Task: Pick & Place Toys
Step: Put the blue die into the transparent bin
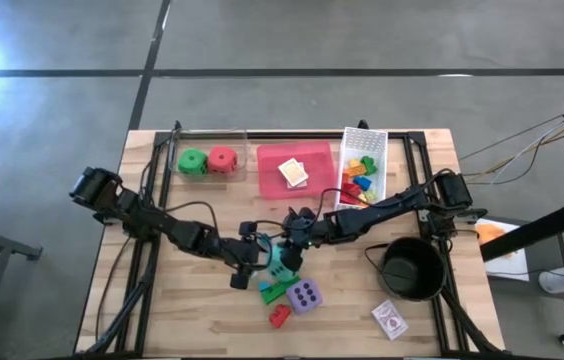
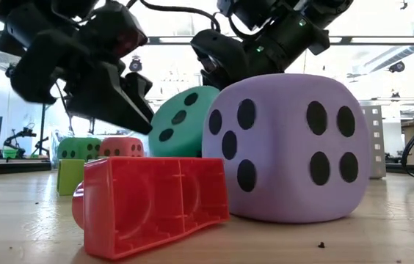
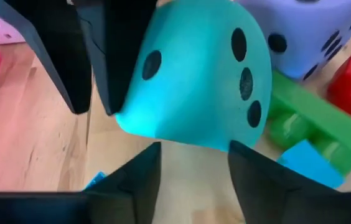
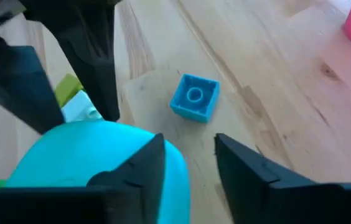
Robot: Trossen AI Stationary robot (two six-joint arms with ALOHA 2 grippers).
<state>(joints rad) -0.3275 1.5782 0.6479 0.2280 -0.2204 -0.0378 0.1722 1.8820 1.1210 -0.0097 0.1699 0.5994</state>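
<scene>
Teal die, soft, rounded, black-pipped, 3 on 1 face, between parted left tool and parted right tool.

A: What sits on the wooden table besides the toys?

B: A white mesh basket at the far edge, right of centre. A pink tray lies just left of it.

A: And nearer?

B: A black round pot on the right side. A clear container stands at the far left.
</scene>
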